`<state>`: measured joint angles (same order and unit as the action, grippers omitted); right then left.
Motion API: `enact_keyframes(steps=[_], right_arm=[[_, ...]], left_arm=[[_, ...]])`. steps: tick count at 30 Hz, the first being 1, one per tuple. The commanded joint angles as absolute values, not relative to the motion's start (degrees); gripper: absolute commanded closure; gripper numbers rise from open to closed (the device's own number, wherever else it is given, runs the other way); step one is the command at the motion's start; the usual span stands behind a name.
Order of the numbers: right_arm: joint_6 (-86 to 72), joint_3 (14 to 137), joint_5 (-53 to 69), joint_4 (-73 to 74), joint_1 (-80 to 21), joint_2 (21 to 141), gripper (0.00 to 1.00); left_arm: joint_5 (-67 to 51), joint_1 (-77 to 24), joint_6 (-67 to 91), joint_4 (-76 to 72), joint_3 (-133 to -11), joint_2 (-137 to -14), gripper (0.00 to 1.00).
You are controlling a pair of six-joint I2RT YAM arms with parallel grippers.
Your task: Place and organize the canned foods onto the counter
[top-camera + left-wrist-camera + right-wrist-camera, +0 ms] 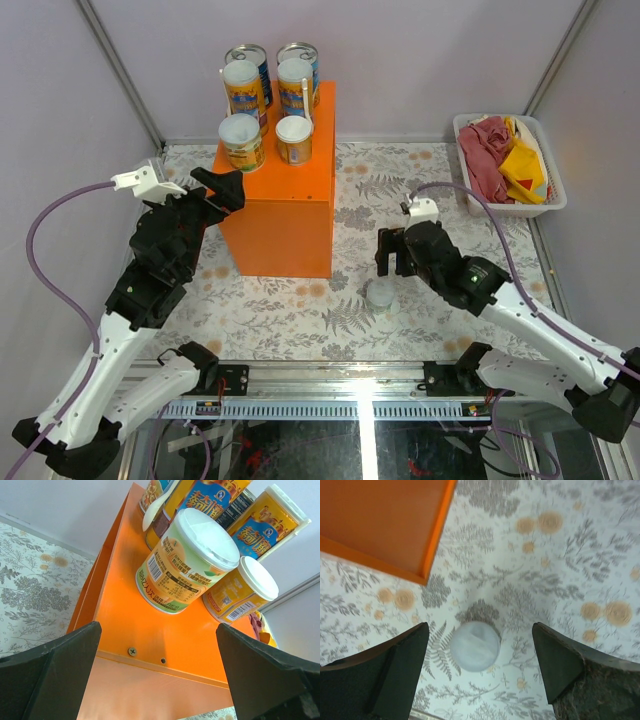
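Several canned foods stand on the counter (285,215), a bright orange box. Two blue-labelled cans (248,55) are at the back, two tall yellow-orange ones (244,90) in the middle, and two shorter pale-lidded ones (241,141) in front. My left gripper (222,186) is open at the counter's front left edge, apart from the cans. In the left wrist view the gripper (157,627) frames the nearer short can (192,562) and the counter top (130,625). My right gripper (391,256) hangs open over a small pale round thing (381,293) on the table.
A white basket (458,135) at the back right holds red and yellow cloths. In the right wrist view the pale round thing (475,646) lies between my open fingers (405,650), with the counter's corner (385,525) to the upper left. Grey walls enclose the flower-patterned table.
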<state>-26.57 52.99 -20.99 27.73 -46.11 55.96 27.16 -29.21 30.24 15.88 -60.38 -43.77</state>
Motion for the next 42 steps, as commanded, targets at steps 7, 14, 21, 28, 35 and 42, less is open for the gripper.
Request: enact_keyframes(steps=[7,14,21,28,35,42], right_arm=[[-35.6,43.1,-15.8,24.4,-46.8,54.0,0.09],[-36.8,40.1,-16.1,21.8,-50.1,56.0,0.09],[-37.7,37.9,-18.8,20.5,-53.0,57.4,0.08],[-37.9,36.2,-19.6,19.6,-53.3,58.8,0.08],[-37.5,35.2,-19.6,17.6,-53.6,60.6,0.08],[-36.8,35.2,-20.2,16.0,-53.5,63.7,0.09]], left_arm=[[27.1,-29.4,29.9,13.2,-61.5,-44.1,0.02],[27.3,-29.4,29.0,14.1,-62.3,-44.6,0.02],[27.2,-29.4,28.1,14.7,-63.1,-45.4,0.02],[27.2,-29.3,27.8,14.3,-63.2,-46.1,0.02],[27.2,-29.4,27.3,13.6,-63.7,-47.2,0.02],[27.1,-29.4,26.8,13.1,-64.2,-48.2,0.02]])
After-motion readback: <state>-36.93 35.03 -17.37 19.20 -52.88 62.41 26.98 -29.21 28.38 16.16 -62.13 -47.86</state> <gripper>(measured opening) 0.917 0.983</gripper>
